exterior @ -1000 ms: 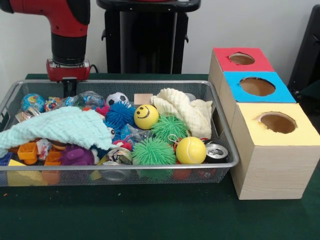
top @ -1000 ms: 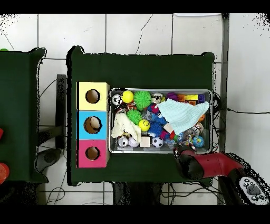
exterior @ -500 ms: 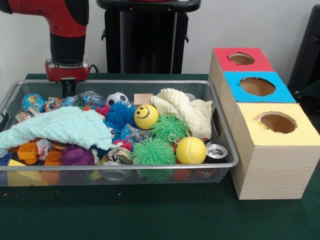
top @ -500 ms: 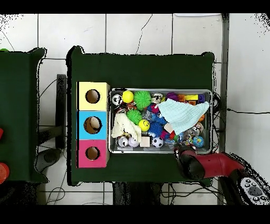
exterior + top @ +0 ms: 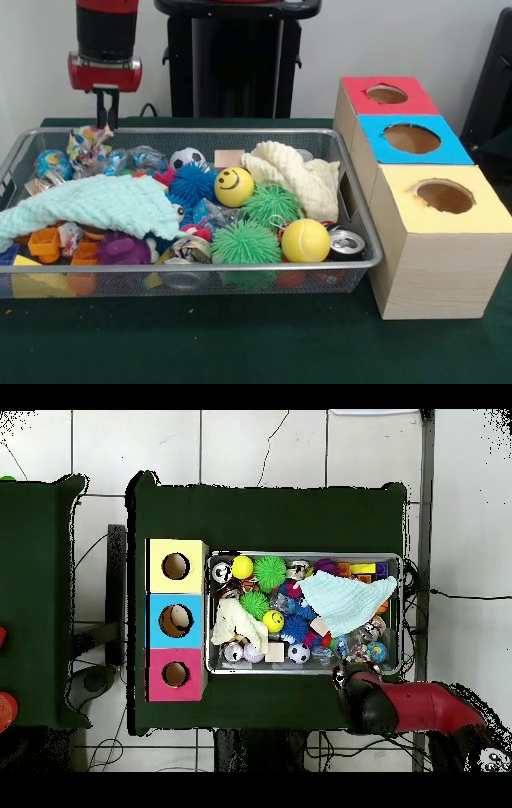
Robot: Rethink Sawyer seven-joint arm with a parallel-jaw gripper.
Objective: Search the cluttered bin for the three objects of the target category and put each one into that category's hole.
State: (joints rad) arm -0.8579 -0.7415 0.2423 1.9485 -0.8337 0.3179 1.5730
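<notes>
My gripper (image 5: 105, 122) hangs above the wire bin's (image 5: 200, 266) far left corner, its fingers close together on the top of a crumpled colourful wrapper (image 5: 86, 144) that dangles just over the clutter. In the overhead view the gripper (image 5: 346, 675) sits at the bin's (image 5: 300, 554) lower right edge. Three wooden boxes stand beside the bin, each with a round hole: red (image 5: 387, 94), blue (image 5: 411, 138) and yellow (image 5: 445, 196).
The bin holds a mint cloth (image 5: 96, 204), a cream cloth (image 5: 296, 176), a smiley ball (image 5: 234, 186), a yellow tennis ball (image 5: 305, 240), green spiky balls (image 5: 246, 242), a can (image 5: 346, 242), a small football (image 5: 187, 158) and orange toy blocks (image 5: 44, 242).
The gripper has risen from the bin's far left corner, lifting the colourful wrapper up out of the clutter with it.
</notes>
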